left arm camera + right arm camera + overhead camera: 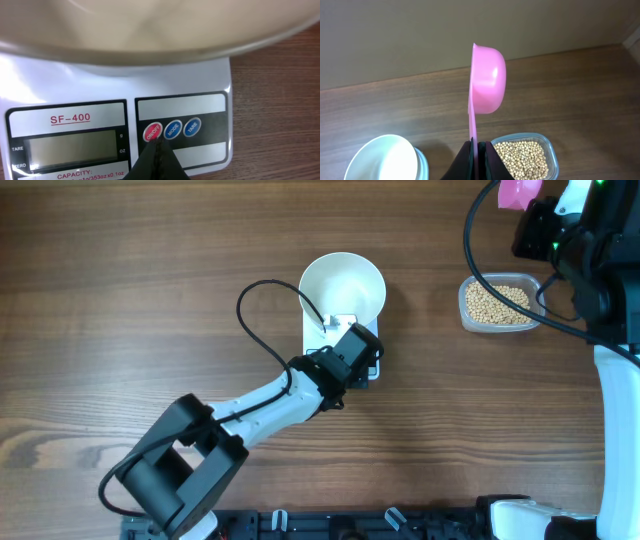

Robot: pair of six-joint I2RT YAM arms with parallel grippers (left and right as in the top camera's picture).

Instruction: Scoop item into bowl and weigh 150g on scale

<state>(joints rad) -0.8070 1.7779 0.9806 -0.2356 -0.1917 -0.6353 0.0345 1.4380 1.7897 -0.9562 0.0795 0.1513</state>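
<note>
Switch-on is judged underway: pressed-together left gripper (pixel 157 150) is held on red button (pixel 152 132) of scale (pixel 205 75); next, scoop (pixel 487 80) pinched by right gripper (pixel 478 150) must be dipped into beans (pixel 522 157)

L gripper (pixel 158 150) closed, arm stretched fwd; R gripper (pixel 479 150) closed on pink scoop (pixel 489 80) handle, up high.

Pink scoop (pixel 487 80), tan beans (pixel 522 157), white bowl (pixel 342 285) and scale (pixel 100 87), red and blue buttons (pixel 172 129), brown wood-grain table (pixel 120 300).
</note>
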